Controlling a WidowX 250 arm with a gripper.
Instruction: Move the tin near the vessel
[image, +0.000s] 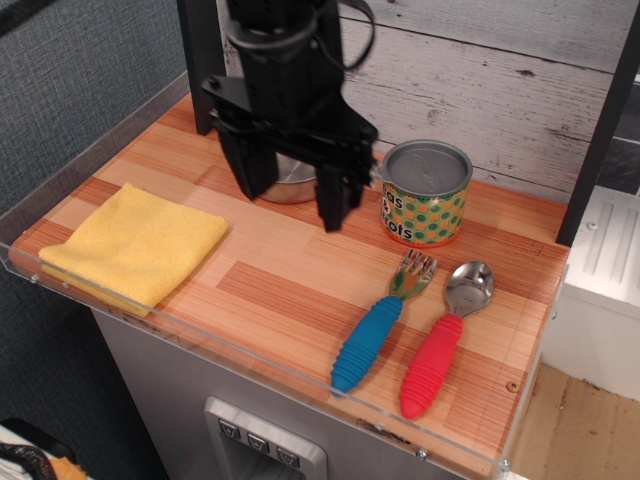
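Note:
The tin (425, 193), a short can with a grey lid and a yellow-orange label with green dots, stands upright on the wooden table near the back wall. The vessel (293, 180), a shiny steel pot, sits just left of it and is mostly hidden behind my gripper; only a slice of its front wall shows. My black gripper (290, 205) hangs open and empty in front of the pot, its fingers (331, 202) spread wide, left of the tin and not touching it.
A folded yellow cloth (135, 242) lies at the left. A blue-handled fork (378, 323) and a red-handled spoon (445, 338) lie at the front right. A clear raised rim (250, 352) edges the table. Dark posts stand at the back left and right.

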